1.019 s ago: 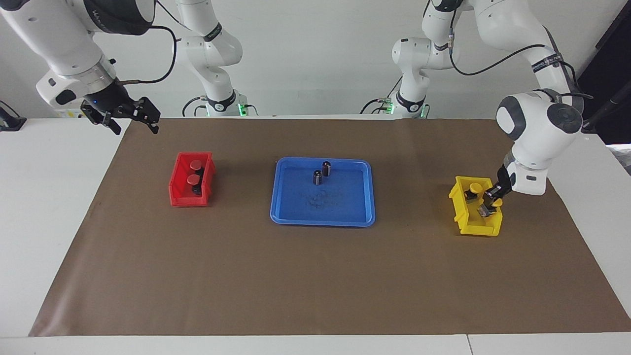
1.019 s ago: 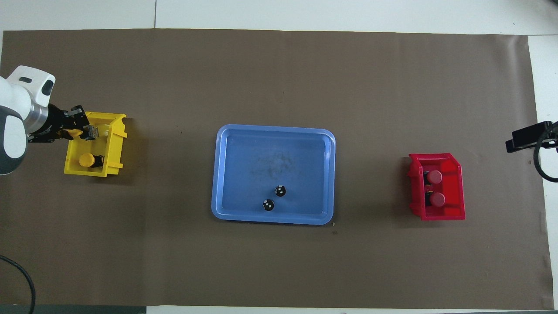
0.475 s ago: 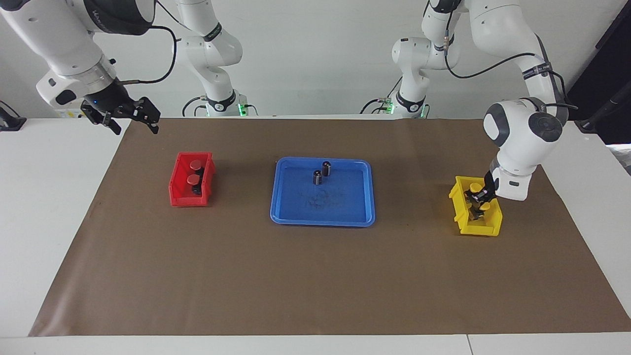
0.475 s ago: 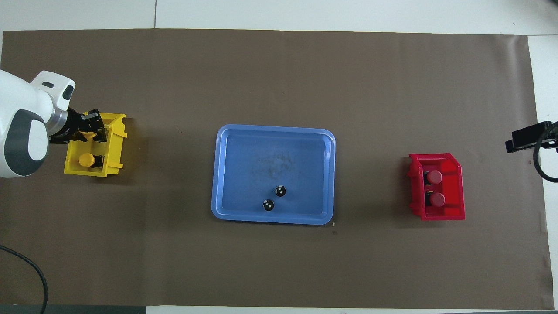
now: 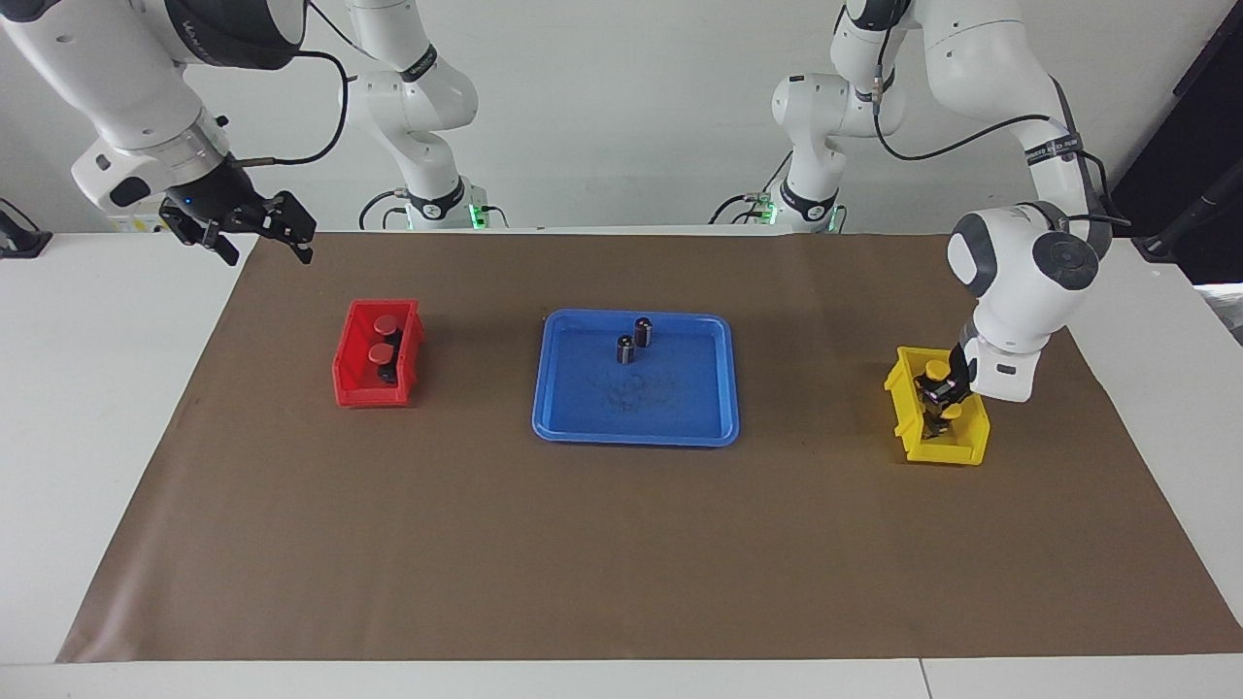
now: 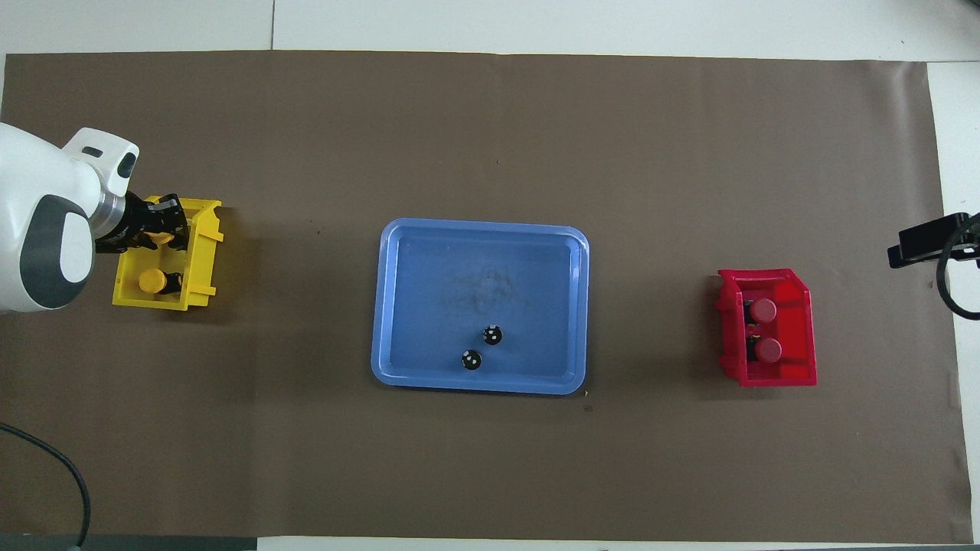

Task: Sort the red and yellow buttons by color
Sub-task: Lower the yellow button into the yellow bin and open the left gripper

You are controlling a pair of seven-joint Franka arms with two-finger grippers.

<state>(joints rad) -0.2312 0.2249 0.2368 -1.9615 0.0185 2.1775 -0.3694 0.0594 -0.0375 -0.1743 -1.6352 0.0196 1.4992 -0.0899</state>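
my left gripper (image 5: 938, 410) was down inside the yellow bin (image 5: 913, 442) at my left arm's end of the table (image 5: 97, 388). its jaws were squeezed tight on a yellow button (image 5: 954, 411), the one farther from me in the bin. the other yellow button (image 5: 935, 370) sat in the same bin, a bit nearer to me.

my right gripper (image 5: 260, 233) waited up in the air over the edge of the brown mat (image 5: 486, 563), at my right arm's end of the table. its jaws were wide and held nothing.

two red buttons (image 5: 383, 339) sat in the red bin (image 5: 354, 393), one just beside the other.

in the middle was a blue tray (image 5: 680, 427). two small dark cylinders (image 5: 633, 340) stood close together in it, in the part nearer to me.
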